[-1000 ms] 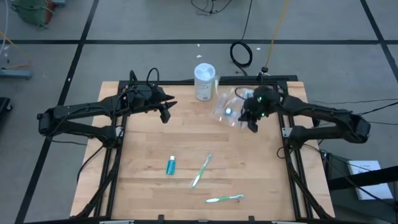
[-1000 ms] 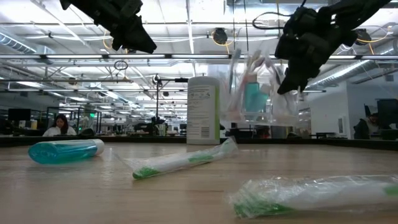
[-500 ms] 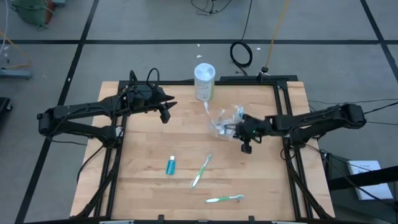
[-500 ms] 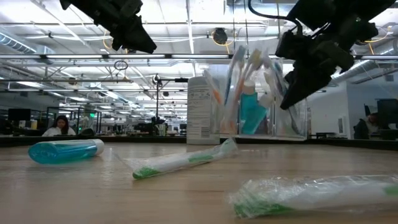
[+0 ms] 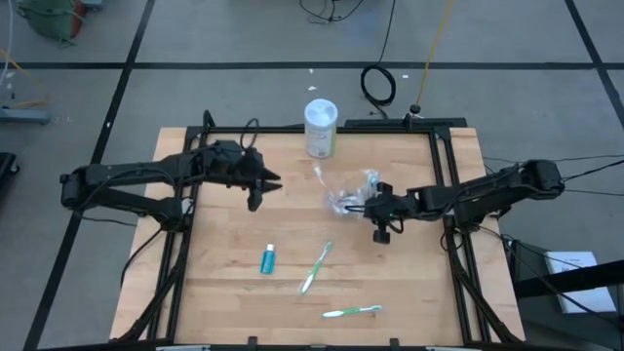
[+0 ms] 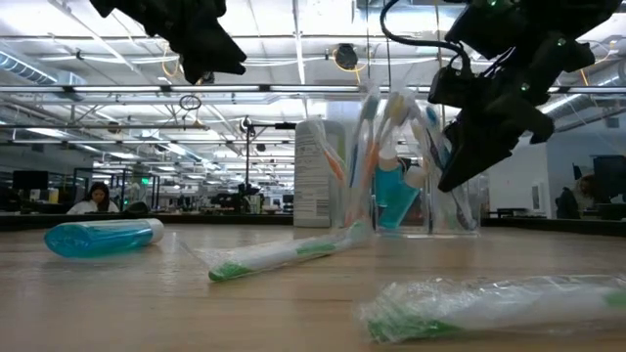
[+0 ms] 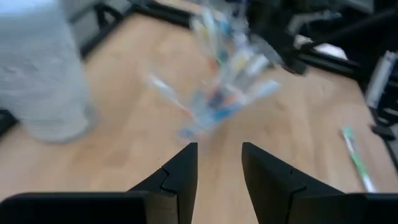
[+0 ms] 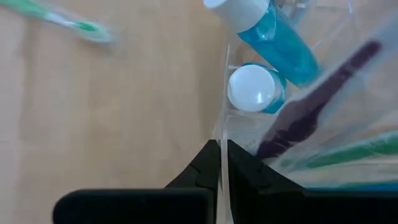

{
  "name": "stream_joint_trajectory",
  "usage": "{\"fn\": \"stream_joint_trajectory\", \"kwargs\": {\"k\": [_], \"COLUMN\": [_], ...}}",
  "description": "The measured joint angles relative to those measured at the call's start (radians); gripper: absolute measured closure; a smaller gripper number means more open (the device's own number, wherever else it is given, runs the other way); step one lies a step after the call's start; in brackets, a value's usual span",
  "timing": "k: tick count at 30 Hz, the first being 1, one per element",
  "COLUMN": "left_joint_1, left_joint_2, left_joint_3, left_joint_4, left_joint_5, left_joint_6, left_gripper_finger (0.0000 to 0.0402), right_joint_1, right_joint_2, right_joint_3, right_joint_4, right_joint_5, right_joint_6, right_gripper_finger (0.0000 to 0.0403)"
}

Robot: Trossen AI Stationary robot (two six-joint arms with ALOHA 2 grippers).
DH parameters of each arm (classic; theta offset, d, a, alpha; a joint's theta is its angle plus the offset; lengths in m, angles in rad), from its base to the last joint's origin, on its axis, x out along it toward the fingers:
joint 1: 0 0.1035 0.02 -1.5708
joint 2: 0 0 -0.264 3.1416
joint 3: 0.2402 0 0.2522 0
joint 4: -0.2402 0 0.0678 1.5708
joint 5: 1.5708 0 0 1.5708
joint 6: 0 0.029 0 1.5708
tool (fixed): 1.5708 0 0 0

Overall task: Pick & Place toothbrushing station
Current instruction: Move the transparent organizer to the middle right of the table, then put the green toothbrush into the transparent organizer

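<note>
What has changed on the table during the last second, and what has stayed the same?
The right gripper, shut on the wall of the clear plastic toothbrush holder, carried it from the back edge toward the table's middle and lower, near the wood. The left gripper, open and empty, moved slightly inward. The white canister, blue tube and two wrapped green toothbrushes stayed.

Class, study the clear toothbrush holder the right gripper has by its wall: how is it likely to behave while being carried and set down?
The toothbrushing station looks rigid, since the right gripper, pinching only one thin clear wall, carries it whole. It is probably top-heavy: brushes stand well above its rim in the low view. That smooth wall may slip or pivot between the fingers.
</note>
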Motion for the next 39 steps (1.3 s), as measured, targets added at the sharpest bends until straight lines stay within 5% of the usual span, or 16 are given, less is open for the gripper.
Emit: {"fn": "stream_joint_trajectory", "kwargs": {"k": [16,27,39], "left_joint_1": [-0.219,-0.326,-0.333], "left_joint_2": [0.191,0.411,0.6], "left_joint_3": [0.001,0.0,0.014], "left_joint_4": [0.11,0.252,0.489], "left_joint_5": [0.005,0.043,0.228], "left_joint_6": [-0.302,-0.293,-0.26], "left_gripper_finger": [0.0273,0.0273,0.0272], "right_joint_1": [-0.007,0.011,0.093], "right_joint_2": [-0.002,-0.087,-0.316], "right_joint_3": [0.002,0.002,0.0], "right_joint_4": [-0.001,-0.027,-0.126], "right_joint_5": [0.055,0.051,0.056], "right_joint_6": [-0.009,-0.007,0.143], "right_gripper_finger": [0.0346,0.0274,0.0264]}}
